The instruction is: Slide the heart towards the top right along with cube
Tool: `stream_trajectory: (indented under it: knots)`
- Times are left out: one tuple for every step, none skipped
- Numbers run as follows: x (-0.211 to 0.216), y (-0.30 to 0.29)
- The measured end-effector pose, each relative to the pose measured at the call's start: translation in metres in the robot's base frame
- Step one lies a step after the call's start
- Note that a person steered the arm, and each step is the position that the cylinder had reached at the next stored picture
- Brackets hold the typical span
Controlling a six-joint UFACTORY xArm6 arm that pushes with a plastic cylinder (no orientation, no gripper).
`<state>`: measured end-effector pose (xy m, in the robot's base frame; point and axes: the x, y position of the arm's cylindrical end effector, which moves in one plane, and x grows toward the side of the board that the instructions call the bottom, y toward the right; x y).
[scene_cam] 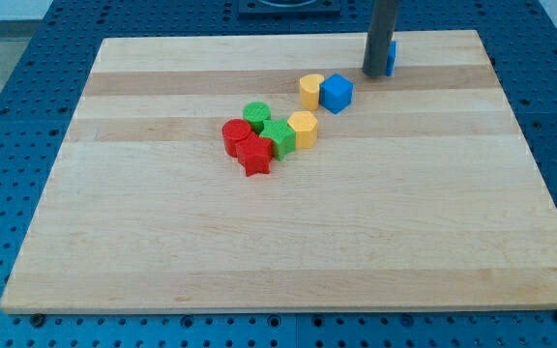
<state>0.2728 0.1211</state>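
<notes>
The tip stood near the table's top edge, beyond the cube. No jaws were fitted. It should circle behind the heart, then push both toward the top-right corner.

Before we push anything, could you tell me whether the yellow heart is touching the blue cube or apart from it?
Touching: the yellow heart sits directly against the blue cube's left side, no board visible between them.

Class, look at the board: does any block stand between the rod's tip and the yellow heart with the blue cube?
Nothing visible does. My tip stands up-right of the blue cube and yellow heart; another blue block sits just behind the rod.
</notes>
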Motion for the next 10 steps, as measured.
stream_trajectory:
  knots:
    - [-0.013, 0.007]
    - [-0.023, 0.025]
    - [-0.030, 0.047]
    - [-0.027, 0.043]
    - [-0.008, -0.021]
    - [0.001, -0.091]
    - [0.012, -0.143]
    - [0.036, -0.167]
    - [0.055, -0.173]
    - [0.056, -0.152]
